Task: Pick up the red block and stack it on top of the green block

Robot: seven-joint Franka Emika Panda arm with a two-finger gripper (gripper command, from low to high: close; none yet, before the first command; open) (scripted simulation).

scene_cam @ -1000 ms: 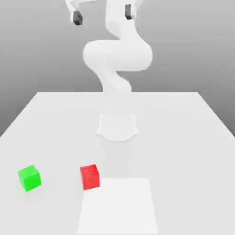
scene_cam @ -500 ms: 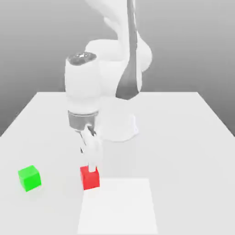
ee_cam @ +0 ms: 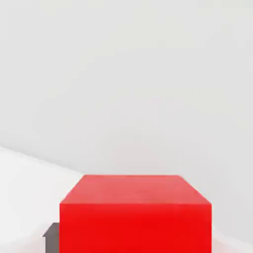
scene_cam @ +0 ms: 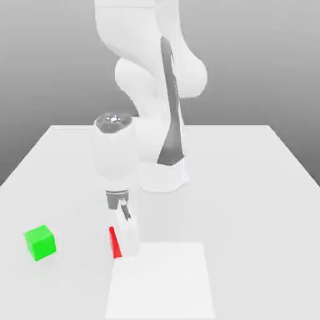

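Observation:
The red block [scene_cam: 114, 242] rests on the white table near the front, mostly covered by my gripper [scene_cam: 124, 245], which reaches straight down over it. A white finger [scene_cam: 130, 239] hides the block's side toward the exterior view's right, so only a red sliver shows. In the hand view the red block [ee_cam: 134, 212] sits very close, between the jaws. The gripper is shut on it. The green block [scene_cam: 40, 242] stands on the table by itself, well off toward the exterior view's left of the gripper.
The white table [scene_cam: 250, 175] spreads wide around both blocks. A paler square patch [scene_cam: 162, 281] lies on it in front of the red block. The arm's round base [scene_cam: 161, 178] stands behind the gripper at mid-table.
The hand has dropped lower over the red block, and its fingers have shut on the block. Neither block has moved.

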